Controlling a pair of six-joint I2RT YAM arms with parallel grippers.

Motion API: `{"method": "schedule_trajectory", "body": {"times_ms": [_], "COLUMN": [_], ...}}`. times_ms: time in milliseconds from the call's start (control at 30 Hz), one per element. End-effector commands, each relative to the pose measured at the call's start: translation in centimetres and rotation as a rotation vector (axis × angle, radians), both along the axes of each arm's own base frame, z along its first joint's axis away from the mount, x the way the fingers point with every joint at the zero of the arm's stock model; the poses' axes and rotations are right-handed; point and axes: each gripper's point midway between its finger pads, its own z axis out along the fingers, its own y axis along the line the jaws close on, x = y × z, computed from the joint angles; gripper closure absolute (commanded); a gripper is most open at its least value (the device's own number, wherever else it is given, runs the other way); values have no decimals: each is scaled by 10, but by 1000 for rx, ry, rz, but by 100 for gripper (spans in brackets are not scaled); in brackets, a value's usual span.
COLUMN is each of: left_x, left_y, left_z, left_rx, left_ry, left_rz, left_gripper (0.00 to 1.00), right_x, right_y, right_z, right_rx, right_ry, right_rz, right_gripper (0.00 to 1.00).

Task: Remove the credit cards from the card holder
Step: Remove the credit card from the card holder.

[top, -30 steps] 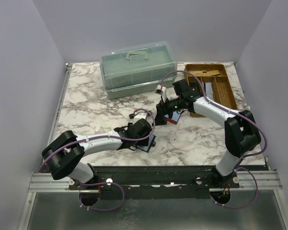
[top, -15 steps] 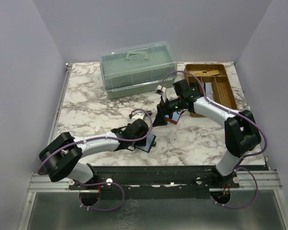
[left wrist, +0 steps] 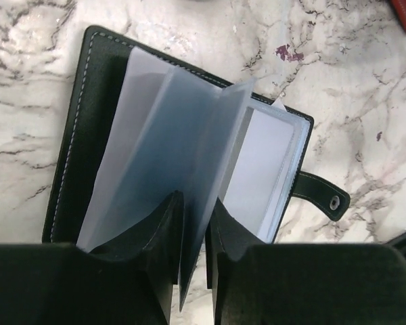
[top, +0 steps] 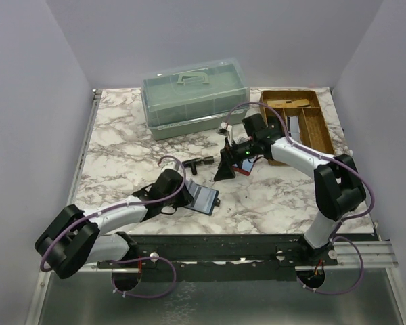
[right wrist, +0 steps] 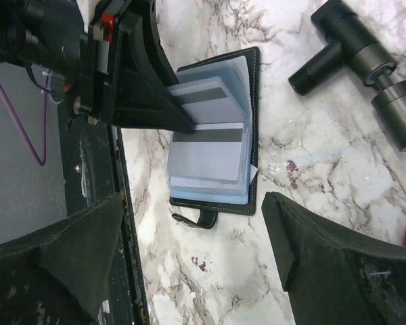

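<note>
**A:** Start at the left. What is the left gripper doing?

**B:** The left gripper (left wrist: 194,205) reaches in low from the near left. Its two fingers are pinched together on a pale leaf (left wrist: 191,271) that stands up out of the card holder (left wrist: 81,135). Whether that leaf is a plastic sleeve or a card, I cannot tell.

**A:** And the holder itself?

**B:** It lies open on the marble table (top: 122,142), towards the near edge and about mid-width. The black cover is face down, with white stitching round its rim. The clear sleeves fan upward, and a strap (left wrist: 321,196) with a snap sticks out from one edge.

**A:** Where are the credit cards?

**B:** The credit cards (right wrist: 210,152) sit inside those sleeves. The right wrist view shows two pale ones, each with a dark stripe. A black finger of the left gripper crosses the edge of one.

**A:** What lies farther right?

**B:** Just beyond the holder a black T-shaped tool (top: 197,164) lies on the marble. A green lidded box (top: 195,98) stands well behind it at the far side. The right gripper (right wrist: 193,200) hangs just right of the tool, fingers spread wide and holding nothing, clear of the holder. A small red thing (top: 242,170) lies just beside it. A wooden tray (top: 321,128) sits at the far right.
</note>
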Motion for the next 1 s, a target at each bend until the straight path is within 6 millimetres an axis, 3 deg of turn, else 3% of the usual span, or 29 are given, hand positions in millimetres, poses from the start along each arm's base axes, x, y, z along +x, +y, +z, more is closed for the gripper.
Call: {"method": "schedule_trajectory", "body": {"times_ms": [0,100,200,367,500,700,967], "left_x": [-8,-8,-7,-4,-1,3,9], "left_y": [-1,10,20,50,64,60,38], "left_z": [5,8,15,21,35,51,55], "left_rx": [-159,-202,-235,-171,-132,-106,-118], "left_ry": [57,53,33,-21,-80,-136,-176], "left_rz": [61,138,201,318,348,272,135], "left_gripper": [70,57,55,61,70,67,63], "right_x": [-25,-38,-51,-56,-49,-36,-21], "right_y": [12,21,31,47,55,44,22], "right_z": [-18,-26,-31,-52,-69,-103,-123], "right_rx": [-1,0,29,-2,-59,-209,-360], "right_ry": [63,103,174,235,234,200,85], "right_rz": [82,121,150,135,98,30,-14], "right_gripper": [8,8,10,19,36,44,45]}}
